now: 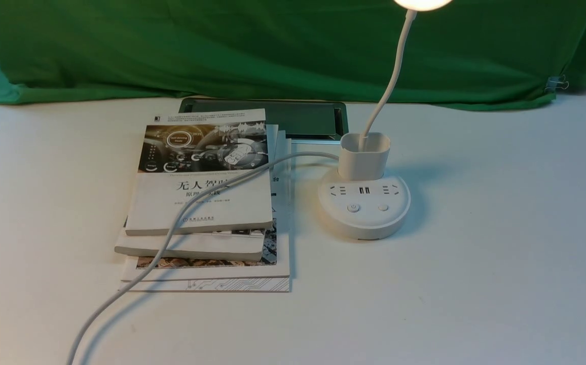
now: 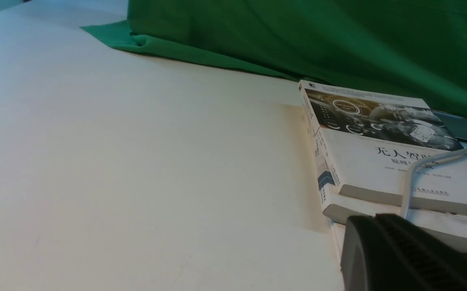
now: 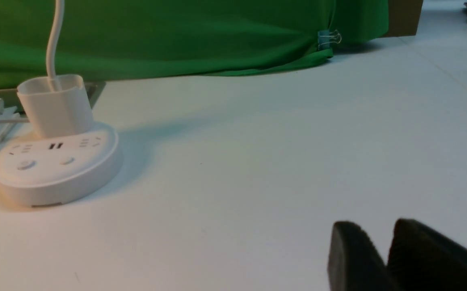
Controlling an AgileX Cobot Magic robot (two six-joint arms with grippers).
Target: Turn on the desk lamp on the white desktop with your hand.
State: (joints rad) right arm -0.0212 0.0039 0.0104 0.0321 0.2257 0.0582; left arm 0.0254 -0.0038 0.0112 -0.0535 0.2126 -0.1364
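On the white worktop [image 1: 475,263], the desk lamp [image 1: 364,208] stands just right of centre, its head glowing at the 12 o'clock edge of the front view. At its 9 o'clock lies a stack of books [image 1: 207,203], with a white cable [image 1: 171,233] draped across them. Both pincers show only in the wrist views: the right pincer [image 3: 383,254] stands narrow and empty, well apart from the lamp; the left pincer [image 2: 403,250] is shut on nothing.
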